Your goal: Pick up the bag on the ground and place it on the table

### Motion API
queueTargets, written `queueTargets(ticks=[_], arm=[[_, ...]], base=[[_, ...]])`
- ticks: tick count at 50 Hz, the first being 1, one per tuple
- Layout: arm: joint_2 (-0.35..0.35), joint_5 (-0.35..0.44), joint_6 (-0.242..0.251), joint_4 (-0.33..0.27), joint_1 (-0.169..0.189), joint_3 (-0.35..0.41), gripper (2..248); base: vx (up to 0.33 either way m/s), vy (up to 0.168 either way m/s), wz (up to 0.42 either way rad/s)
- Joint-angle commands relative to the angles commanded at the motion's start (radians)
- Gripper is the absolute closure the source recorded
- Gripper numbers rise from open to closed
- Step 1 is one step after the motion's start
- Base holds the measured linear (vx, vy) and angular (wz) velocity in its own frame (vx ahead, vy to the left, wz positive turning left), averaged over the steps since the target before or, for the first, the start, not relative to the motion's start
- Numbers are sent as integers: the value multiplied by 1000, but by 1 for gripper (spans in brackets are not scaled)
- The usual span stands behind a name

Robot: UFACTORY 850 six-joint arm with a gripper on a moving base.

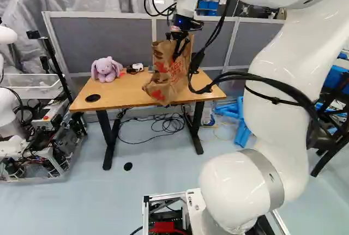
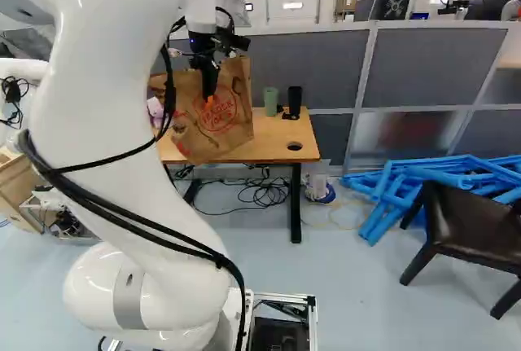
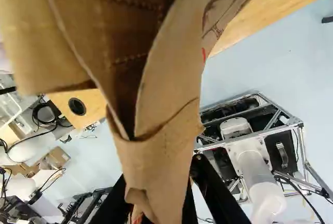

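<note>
My gripper [image 1: 175, 54] points down at the brown paper bag [image 1: 163, 77], shut on its upper part. In the right base view the bag [image 2: 236, 115] hangs tilted, its lower corner overlapping the front edge of the wooden table [image 2: 277, 149]; whether it touches the tabletop I cannot tell. Seen from the wrist, folded paper of the bag [image 3: 171, 89] is pinched between the two fingers of the gripper [image 3: 160, 185], and the bag spreads out ahead of them, hiding much of the table [image 3: 286, 5]. The bag's mouth gapes partly beside the grip.
On the table are a purple plush rabbit [image 1: 106, 69], a small white item [image 1: 135, 67], a green cup [image 2: 270, 101] and a black cup [image 2: 294, 101]. Grey partitions [image 2: 431, 66] stand behind. Another robot [image 1: 11, 109] is at the left, a dark chair [image 2: 468, 225] at the right.
</note>
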State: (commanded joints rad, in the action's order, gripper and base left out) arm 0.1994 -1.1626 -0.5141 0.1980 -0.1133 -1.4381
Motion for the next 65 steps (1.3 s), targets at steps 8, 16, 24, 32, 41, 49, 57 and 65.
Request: queueTargets(ticks=[8, 16, 24, 32, 41, 49, 57, 65], arm=[[0, 0, 0, 0, 0, 0, 227], [0, 0, 0, 0, 0, 0, 227], [0, 0, 0, 0, 0, 0, 227], [0, 0, 0, 0, 0, 0, 227], [0, 0, 0, 0, 0, 0, 227], [13, 0, 0, 0, 1, -16, 227], [16, 0, 0, 0, 2, -18, 227], [17, 0, 0, 0, 2, -18, 227]], base=[[209, 8, -14], [199, 5, -8], [206, 10, -6], [203, 4, -8], [193, 4, -9], [91, 2, -8], [-12, -2, 0], [-3, 0, 0]])
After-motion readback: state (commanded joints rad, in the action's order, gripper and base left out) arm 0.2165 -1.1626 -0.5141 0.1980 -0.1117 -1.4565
